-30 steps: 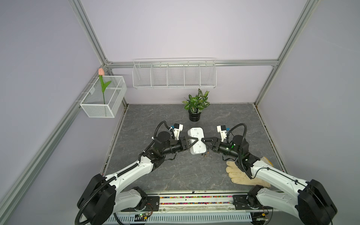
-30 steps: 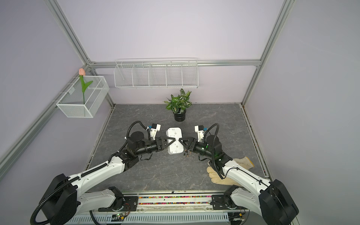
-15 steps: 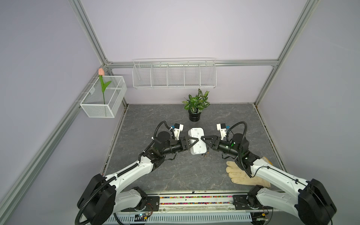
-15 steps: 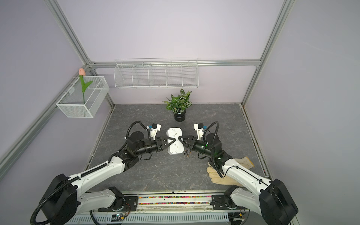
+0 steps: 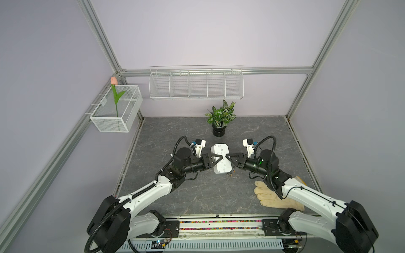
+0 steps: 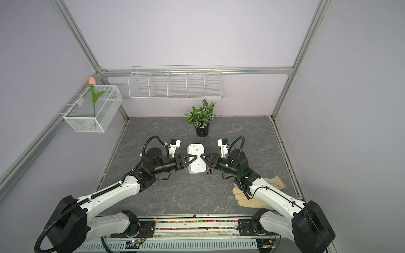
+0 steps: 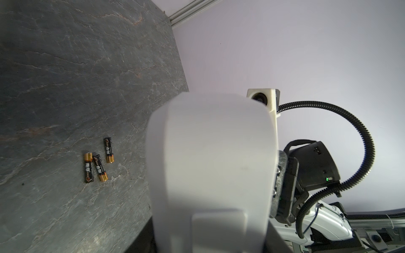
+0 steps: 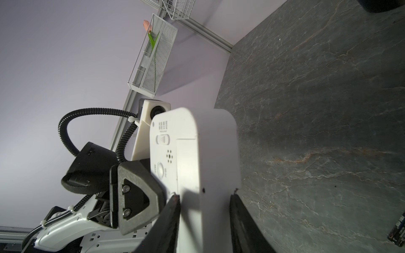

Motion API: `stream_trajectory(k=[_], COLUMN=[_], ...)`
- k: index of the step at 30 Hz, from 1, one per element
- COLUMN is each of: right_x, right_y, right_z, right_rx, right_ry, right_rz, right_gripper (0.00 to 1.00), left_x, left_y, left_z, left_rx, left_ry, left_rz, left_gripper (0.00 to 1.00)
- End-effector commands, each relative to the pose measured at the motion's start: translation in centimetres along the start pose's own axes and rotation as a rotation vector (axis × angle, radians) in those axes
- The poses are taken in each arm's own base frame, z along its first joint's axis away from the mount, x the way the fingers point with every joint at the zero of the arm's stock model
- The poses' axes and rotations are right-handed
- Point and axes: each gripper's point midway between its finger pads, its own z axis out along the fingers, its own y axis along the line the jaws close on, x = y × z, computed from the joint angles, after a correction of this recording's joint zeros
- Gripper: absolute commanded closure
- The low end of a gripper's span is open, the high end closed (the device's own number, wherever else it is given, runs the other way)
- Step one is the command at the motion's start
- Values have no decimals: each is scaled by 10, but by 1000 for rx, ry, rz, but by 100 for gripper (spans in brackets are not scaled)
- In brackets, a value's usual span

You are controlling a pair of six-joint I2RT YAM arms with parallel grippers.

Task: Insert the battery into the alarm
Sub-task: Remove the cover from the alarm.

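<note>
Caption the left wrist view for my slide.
White alarm looms blurred in the foreground, three black-and-gold batteries lying loose on the grey table beside it.

Robot lab cell: aluminium frame (image 5: 274, 70), lilac walls (image 5: 208, 32), slate tabletop (image 5: 171, 131).

Seeing smooth, matt white plastic on the alarm (image 8: 192, 153). Finding a matt, veined, stone-like grey finish across the tabletop (image 5: 197, 197). Noting glossy black-and-gold wrappers on the three batteries (image 7: 99, 167), cream cloth on the work glove (image 5: 274, 200), white-coated wire on the wall basket (image 5: 196, 87), matt silver metal on the frame rail (image 5: 274, 70), ribbed black plastic on the cable conduit (image 7: 370, 149).
</note>
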Motion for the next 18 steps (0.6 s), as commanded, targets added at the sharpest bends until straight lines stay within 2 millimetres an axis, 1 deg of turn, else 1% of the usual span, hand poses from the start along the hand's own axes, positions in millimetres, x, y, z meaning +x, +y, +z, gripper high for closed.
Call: stream_trajectory(k=[1, 6, 9, 10, 12, 15, 18], right_x=[9, 12, 12, 12, 11, 11, 11], right_y=[10, 11, 12, 13, 17, 24, 28], right_z=[5, 7, 7, 6, 6, 5, 5], right_rx=[-26, -26, -32, -36, -49, -77, -90], right_ry=[49, 64, 61, 64, 63, 63, 71], right_rz=[-24, -24, -22, -21, -18, -11, -8], right_gripper=[63, 65, 65, 63, 57, 53, 53], left_x=[-8, -10, -11, -11, -10, -11, -11], left_y=[-27, -36, -38, -38, -38, -40, -44], left_z=[1, 1, 1, 1, 1, 0, 0], left_rx=[101, 142, 145, 145, 145, 156, 170], left_ry=[-17, -19, -20, -19, -19, -20, -21], left_rz=[28, 18, 18, 18, 18, 12, 12], left_gripper=[80, 80, 80, 80, 80, 81, 81])
